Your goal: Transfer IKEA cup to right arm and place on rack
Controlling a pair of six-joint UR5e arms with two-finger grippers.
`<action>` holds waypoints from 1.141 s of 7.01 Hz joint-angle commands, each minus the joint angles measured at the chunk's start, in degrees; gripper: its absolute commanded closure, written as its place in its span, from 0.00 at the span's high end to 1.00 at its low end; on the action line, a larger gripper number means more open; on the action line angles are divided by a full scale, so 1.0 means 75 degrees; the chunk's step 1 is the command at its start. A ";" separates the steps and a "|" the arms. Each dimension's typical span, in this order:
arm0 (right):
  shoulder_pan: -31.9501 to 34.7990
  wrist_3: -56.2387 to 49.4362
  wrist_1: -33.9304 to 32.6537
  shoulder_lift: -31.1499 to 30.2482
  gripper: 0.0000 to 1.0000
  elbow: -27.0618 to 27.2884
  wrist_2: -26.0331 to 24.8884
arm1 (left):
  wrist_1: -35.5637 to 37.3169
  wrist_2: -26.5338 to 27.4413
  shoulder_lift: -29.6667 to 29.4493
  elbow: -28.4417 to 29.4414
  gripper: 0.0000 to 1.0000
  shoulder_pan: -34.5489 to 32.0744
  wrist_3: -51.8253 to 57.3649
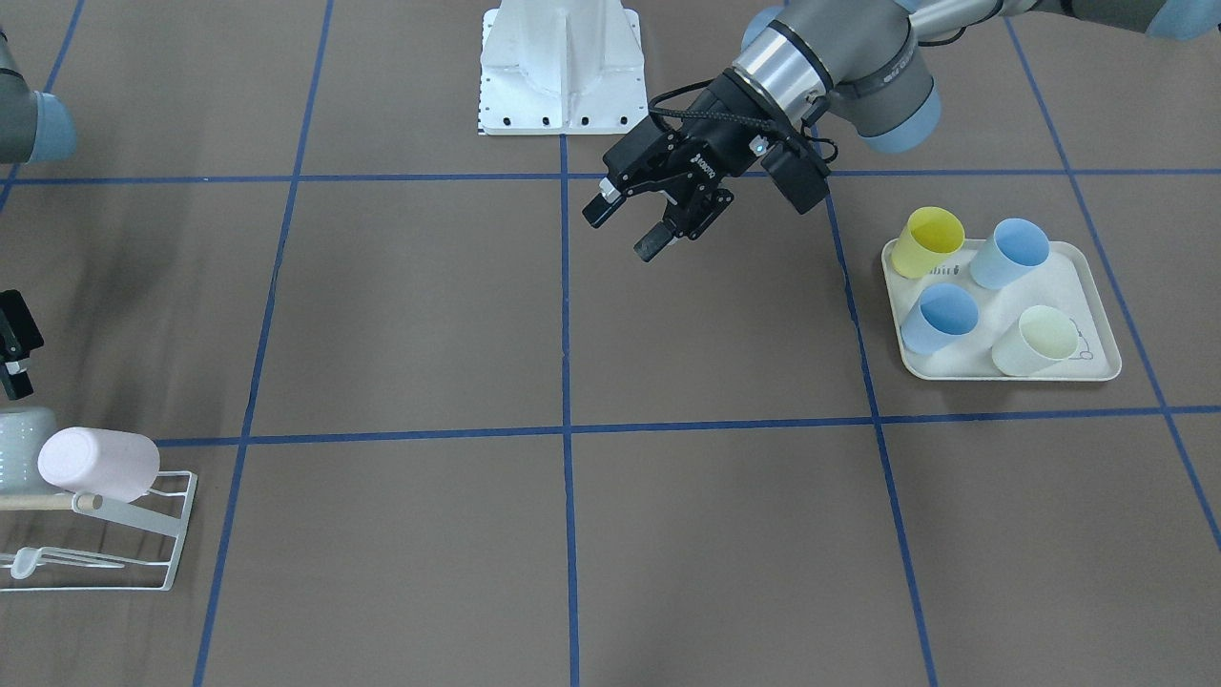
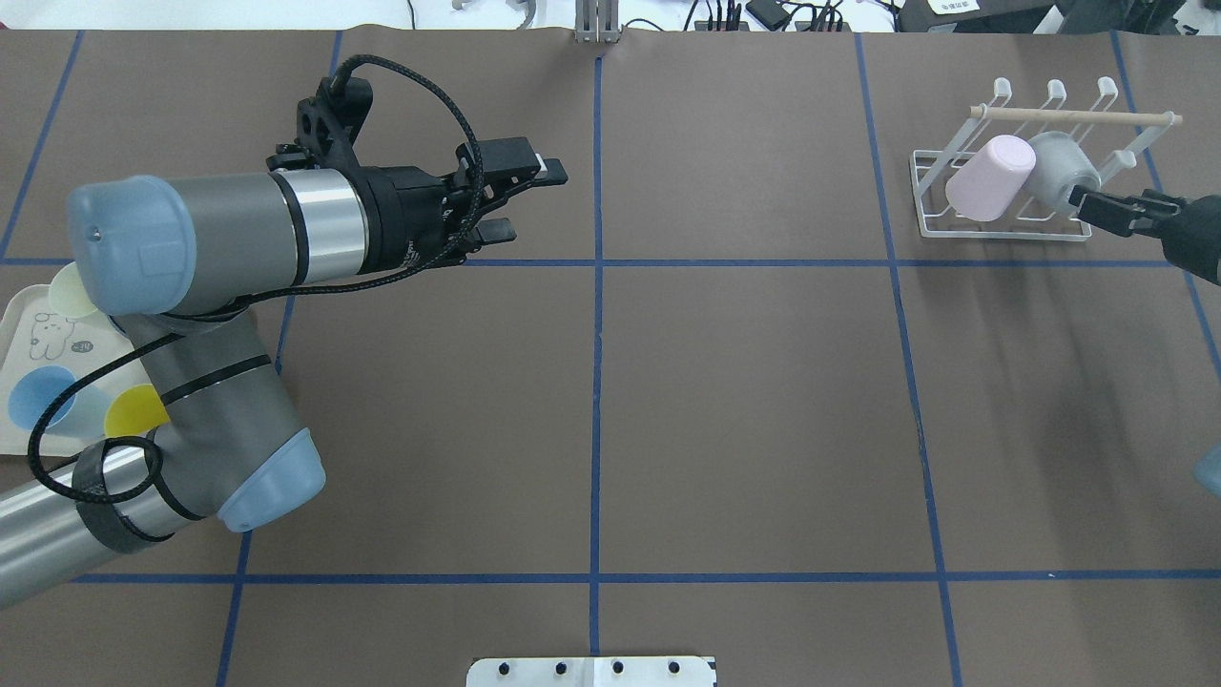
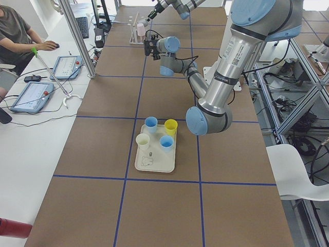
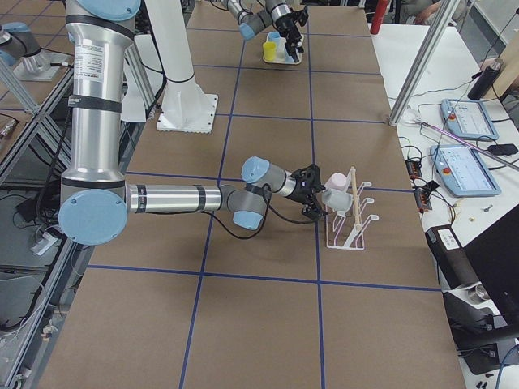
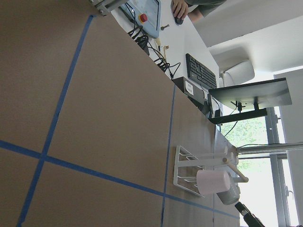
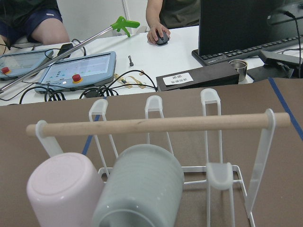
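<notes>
A grey ribbed IKEA cup (image 2: 1059, 172) rests on the white wire rack (image 2: 930, 191) under its wooden dowel, next to a pink cup (image 2: 990, 178). The right arm's gripper (image 2: 1083, 202) is level with the grey cup's near end; its fingers look parted and seem just clear of the cup. In the right wrist view the grey cup (image 6: 142, 184) and pink cup (image 6: 61, 194) fill the lower frame in front of the rack (image 6: 151, 124). My left gripper (image 1: 625, 229) hangs open and empty above the table's middle, far from the rack (image 1: 172, 534).
A cream tray (image 1: 1097, 315) on the left arm's side holds several cups: yellow (image 1: 930, 240), two blue (image 1: 1011, 253), pale green (image 1: 1035, 341). The robot's white base (image 1: 561, 67) stands at the table edge. People sit at a desk beyond the rack.
</notes>
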 commanded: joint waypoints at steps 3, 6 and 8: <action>-0.0024 -0.0234 -0.0026 0.0224 1.00 -0.0253 0.0288 | 0.0000 -0.0008 0.0028 -0.0018 0.99 0.0000 -0.0012; 0.0045 -0.0317 -0.0050 0.0341 1.00 -0.0346 0.0314 | 0.0000 0.0004 0.0040 -0.0018 0.99 0.0012 -0.0023; 0.0548 -0.0469 -0.0434 0.0585 1.00 -0.0358 0.0932 | 0.0000 0.0015 0.0028 -0.0018 0.99 0.0023 -0.0035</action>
